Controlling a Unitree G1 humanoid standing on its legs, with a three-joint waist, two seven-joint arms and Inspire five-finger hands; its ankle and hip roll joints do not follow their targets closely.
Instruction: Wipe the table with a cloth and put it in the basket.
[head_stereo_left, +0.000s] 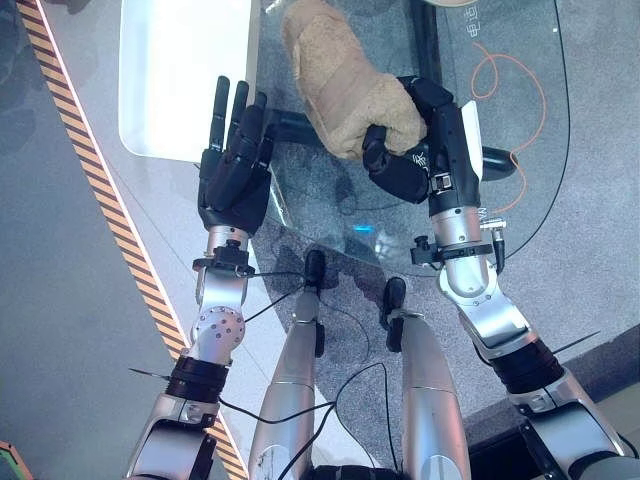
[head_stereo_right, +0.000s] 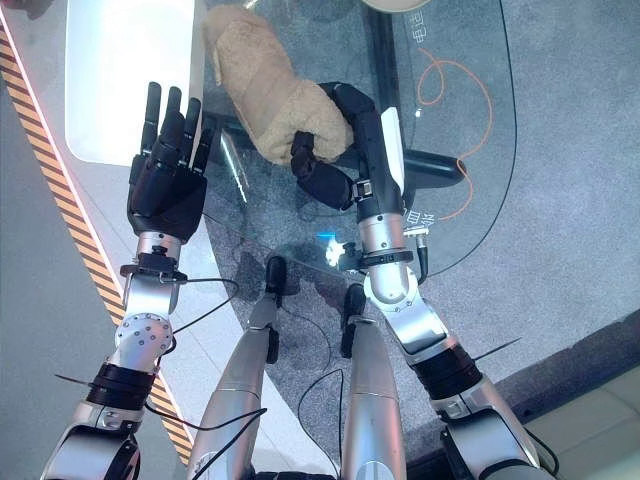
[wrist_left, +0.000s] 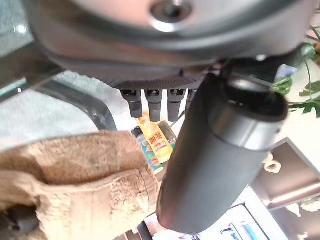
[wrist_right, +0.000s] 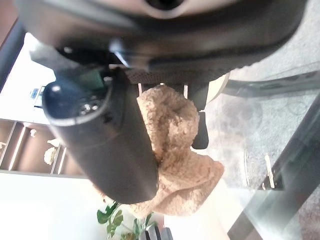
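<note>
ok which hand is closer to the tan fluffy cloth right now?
Right. The right hand is curled round the near end of the tan fluffy cloth above the glass table. The left hand is beside it with straight fingers, apart from the cloth.

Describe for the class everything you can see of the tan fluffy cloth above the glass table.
The tan fluffy cloth looks like thick terry or fleece, bunched into a long, rumpled roll rather than spread flat. It is held above the clear glass table, running away from the robot. Its near end is gripped by the right hand, whose dark fingers curl round the cloth. The left hand is beside it with straight fingers, not touching the cloth.
</note>
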